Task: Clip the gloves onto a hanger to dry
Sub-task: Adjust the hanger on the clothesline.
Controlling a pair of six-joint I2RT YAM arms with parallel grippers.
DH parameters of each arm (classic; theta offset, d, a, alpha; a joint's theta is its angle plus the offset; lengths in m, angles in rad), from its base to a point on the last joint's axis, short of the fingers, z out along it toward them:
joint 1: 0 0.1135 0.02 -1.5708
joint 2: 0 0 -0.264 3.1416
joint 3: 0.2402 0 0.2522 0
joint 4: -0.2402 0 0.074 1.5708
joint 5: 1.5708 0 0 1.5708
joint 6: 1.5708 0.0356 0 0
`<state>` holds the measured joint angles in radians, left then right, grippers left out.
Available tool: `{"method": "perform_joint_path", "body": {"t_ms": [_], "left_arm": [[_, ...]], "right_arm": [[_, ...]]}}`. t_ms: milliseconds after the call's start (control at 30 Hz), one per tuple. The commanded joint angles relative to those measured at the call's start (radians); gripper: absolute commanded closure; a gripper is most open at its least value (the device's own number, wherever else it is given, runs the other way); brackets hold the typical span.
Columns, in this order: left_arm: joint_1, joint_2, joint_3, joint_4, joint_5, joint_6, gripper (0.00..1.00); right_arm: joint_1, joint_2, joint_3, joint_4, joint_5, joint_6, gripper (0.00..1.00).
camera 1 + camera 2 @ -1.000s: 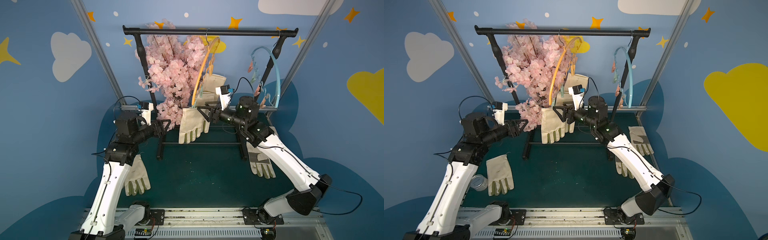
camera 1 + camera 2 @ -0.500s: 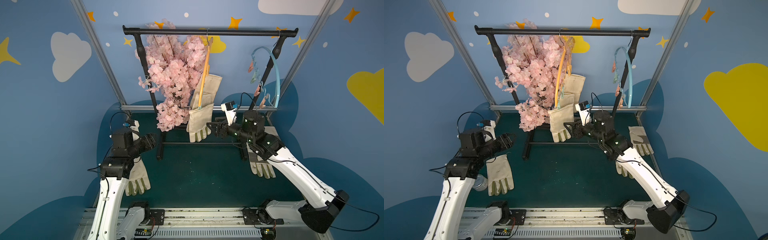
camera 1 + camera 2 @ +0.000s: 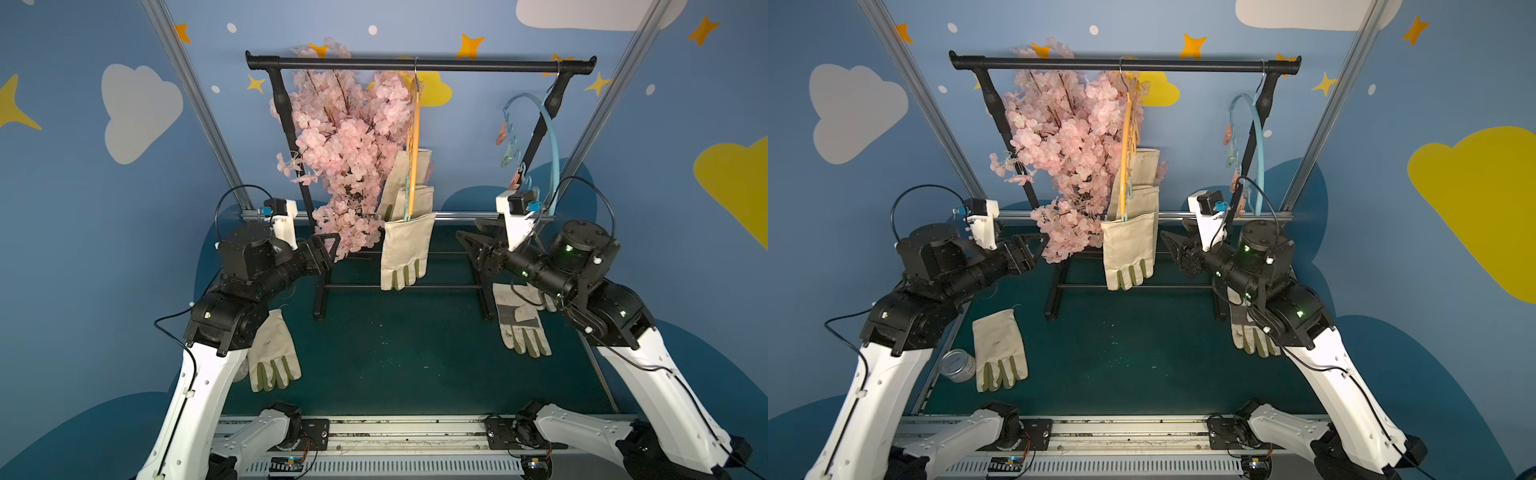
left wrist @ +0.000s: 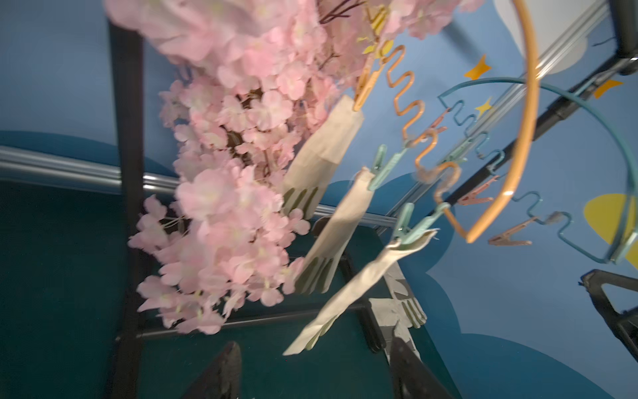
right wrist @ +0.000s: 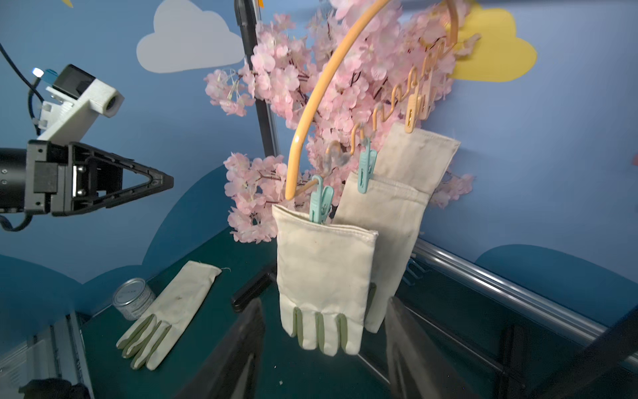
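A black clothes rack [image 3: 478, 64] stands along the back edge of the dark green worktop [image 3: 395, 353], its rail running side to side. A thick spray of pink blossom [image 3: 345, 166] fills the rack's left half, drooping toward the worktop. A small metal tin [image 3: 958, 365] stands upright by the worktop's left edge. Blue walls carry a white cloud [image 3: 139, 110] and a yellow cloud [image 3: 735, 183].
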<state>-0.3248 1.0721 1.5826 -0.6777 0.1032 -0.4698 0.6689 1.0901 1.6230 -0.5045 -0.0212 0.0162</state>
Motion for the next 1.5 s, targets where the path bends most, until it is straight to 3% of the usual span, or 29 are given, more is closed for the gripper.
{"method": "perform_joint_path", "body": {"t_ms": [0,133,367,500,667,967,1200,1467], "left_arm": [[-0.102,0.08,0.114,0.007,-0.083,0.044,0.32],[-0.245,0.206,0.264,0.025,-0.129,0.111,0.33],[-0.402,0.432,0.509,0.036,-0.126,0.164,0.33],[-0.479,0.524,0.627,0.023,-0.164,0.218,0.33],[-0.5,0.594,0.729,-0.007,-0.153,0.229,0.33],[-0.511,0.679,0.834,-0.046,-0.145,0.262,0.31],[-0.51,0.737,0.918,-0.059,-0.129,0.275,0.3],[-0.511,0.815,1.005,-0.016,-0.057,0.275,0.29]], "right_arm": [[-0.01,-0.024,0.063,-0.019,0.136,-0.059,0.47],[-0.05,-0.011,0.132,0.004,0.264,-0.086,0.5],[-0.191,0.028,0.197,0.036,0.303,-0.032,0.5],[-0.295,0.051,0.226,0.037,0.213,0.031,0.5],[-0.422,0.089,0.28,0.013,0.073,0.119,0.49],[-0.58,0.189,0.314,0.072,-0.338,0.321,0.41],[-0.594,0.265,0.329,0.179,-0.553,0.465,0.54],[-0.553,0.299,0.317,0.235,-0.604,0.501,0.53]]}}
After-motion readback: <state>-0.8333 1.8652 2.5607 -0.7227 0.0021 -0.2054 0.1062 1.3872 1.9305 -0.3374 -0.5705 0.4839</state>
